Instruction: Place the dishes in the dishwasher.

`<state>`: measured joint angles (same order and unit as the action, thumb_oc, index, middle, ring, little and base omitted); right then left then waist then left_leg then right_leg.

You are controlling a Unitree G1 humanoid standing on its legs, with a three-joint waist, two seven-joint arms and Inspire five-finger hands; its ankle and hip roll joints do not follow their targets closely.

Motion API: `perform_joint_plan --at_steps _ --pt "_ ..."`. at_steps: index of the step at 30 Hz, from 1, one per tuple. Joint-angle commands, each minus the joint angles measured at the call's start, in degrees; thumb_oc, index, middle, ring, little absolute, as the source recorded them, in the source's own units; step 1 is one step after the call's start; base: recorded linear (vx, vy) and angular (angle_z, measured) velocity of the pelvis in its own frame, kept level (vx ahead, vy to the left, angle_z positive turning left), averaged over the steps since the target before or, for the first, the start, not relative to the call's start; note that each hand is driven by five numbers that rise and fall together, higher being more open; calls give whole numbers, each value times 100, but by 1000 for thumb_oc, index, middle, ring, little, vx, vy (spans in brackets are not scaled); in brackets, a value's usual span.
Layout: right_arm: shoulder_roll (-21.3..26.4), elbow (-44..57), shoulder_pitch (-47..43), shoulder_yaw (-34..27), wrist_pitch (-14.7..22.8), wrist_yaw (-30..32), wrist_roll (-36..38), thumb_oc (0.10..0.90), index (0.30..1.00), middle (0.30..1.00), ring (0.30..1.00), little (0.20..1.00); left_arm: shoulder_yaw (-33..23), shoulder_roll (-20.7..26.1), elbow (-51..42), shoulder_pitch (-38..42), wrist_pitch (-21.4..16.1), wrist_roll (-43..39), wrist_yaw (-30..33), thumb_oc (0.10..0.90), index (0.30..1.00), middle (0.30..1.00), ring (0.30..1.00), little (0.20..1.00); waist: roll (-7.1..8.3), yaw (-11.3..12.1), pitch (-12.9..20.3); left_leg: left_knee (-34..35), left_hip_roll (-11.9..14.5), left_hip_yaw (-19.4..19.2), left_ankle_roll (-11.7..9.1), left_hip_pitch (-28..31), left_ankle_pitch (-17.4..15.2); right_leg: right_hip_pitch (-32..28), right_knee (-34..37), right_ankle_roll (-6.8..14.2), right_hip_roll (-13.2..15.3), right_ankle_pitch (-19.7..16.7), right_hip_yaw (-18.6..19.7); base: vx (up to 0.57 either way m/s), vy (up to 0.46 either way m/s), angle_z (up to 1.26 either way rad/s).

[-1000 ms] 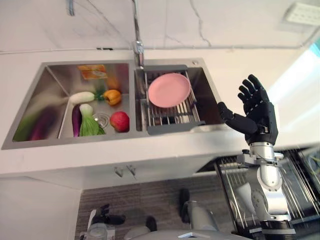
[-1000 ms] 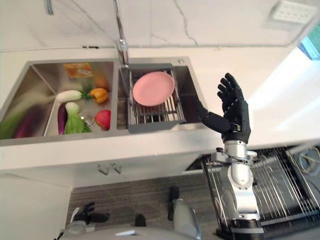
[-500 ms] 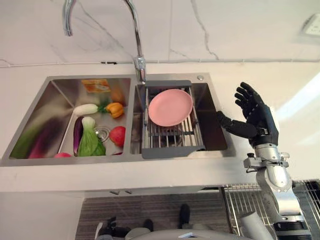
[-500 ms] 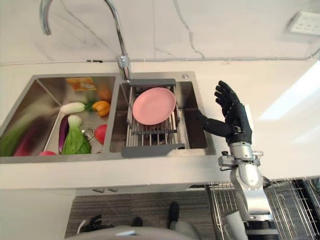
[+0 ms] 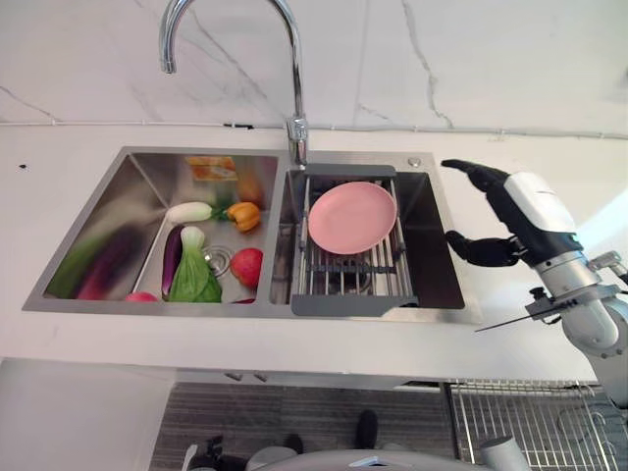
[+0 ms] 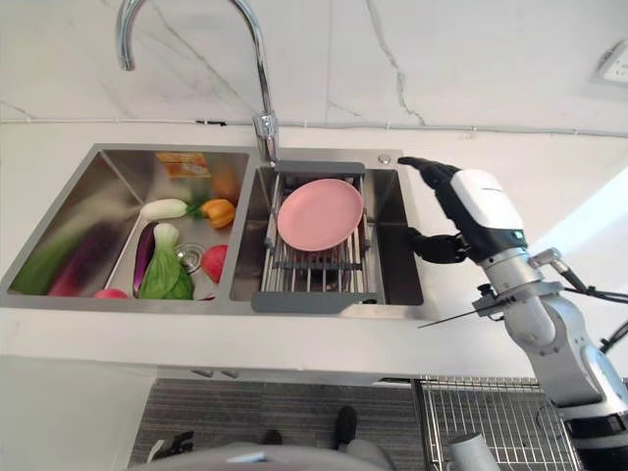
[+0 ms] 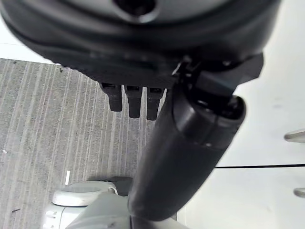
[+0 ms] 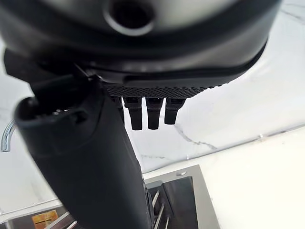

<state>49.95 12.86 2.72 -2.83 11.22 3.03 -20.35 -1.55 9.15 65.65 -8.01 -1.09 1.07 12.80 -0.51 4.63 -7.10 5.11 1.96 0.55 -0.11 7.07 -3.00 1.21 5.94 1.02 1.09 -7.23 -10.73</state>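
- The right hand [image 5: 510,211] has turned from upright to reach level over the sink's [image 5: 128,186] right edge, fingers straight, holding nothing.
- The pink plate [image 5: 352,217] stays on the rack [image 5: 353,280] in the right basin.
- The left hand [image 7: 186,143] hangs above the floor, fingers relaxed.

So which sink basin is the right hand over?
The right basin, with the rack and pink plate; the right hand hovers open at its right edge.

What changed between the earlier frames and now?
The right hand has turned from upright to back-up and moved over the sink's right edge, fingers open, holding nothing. The camera shifted too. The pink plate stays on the rack; the vegetables are unmoved.
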Motion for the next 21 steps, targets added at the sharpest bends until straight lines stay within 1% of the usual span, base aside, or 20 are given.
perform_joint_plan --at_steps 1,4,8,9,13,21 --pt "251 386 -792 74 127 218 -166 800 900 900 900 900 113 362 558 208 -30 257 204 800 900 900 900 900 171 157 267 -11 -45 83 -310 -353 298 -673 -447 487 329 1070 -215 6 5 4" --pt "190 354 -1036 332 108 191 -251 800 900 900 900 900 182 332 558 194 -47 250 202 800 900 900 900 900 172 208 265 -11 -52 103 -307 -338 295 -700 -447 484 331 1080 -237 0 0 0" --pt "157 319 -1159 466 101 161 -268 800 900 900 900 900 190 314 528 198 -53 214 216 800 900 900 900 900 175 228 267 -11 -56 126 -311 -342 300 -716 -449 482 343 1087 -281 -2 0 1" --pt "143 310 -1234 558 87 134 -308 800 900 900 900 900 204 313 528 200 -49 190 220 800 900 900 900 900 185 274 268 -11 -57 158 -312 -350 308 -730 -449 478 355 1093 -319 -4 -1 5" --pt "166 227 -1386 703 48 75 -371 800 900 900 900 900 220 316 488 184 -56 144 217 800 900 900 900 900 196 327 280 -11 -70 225 -319 -375 326 -742 -458 468 359 1102 -413 -12 0 9" --pt "186 31 -1339 843 -17 29 -588 800 900 900 900 900 87 324 550 180 -42 10 216 800 900 900 900 900 221 408 269 -11 -78 363 -349 -430 365 -757 -481 457 356 1124 -581 -13 -3 15"
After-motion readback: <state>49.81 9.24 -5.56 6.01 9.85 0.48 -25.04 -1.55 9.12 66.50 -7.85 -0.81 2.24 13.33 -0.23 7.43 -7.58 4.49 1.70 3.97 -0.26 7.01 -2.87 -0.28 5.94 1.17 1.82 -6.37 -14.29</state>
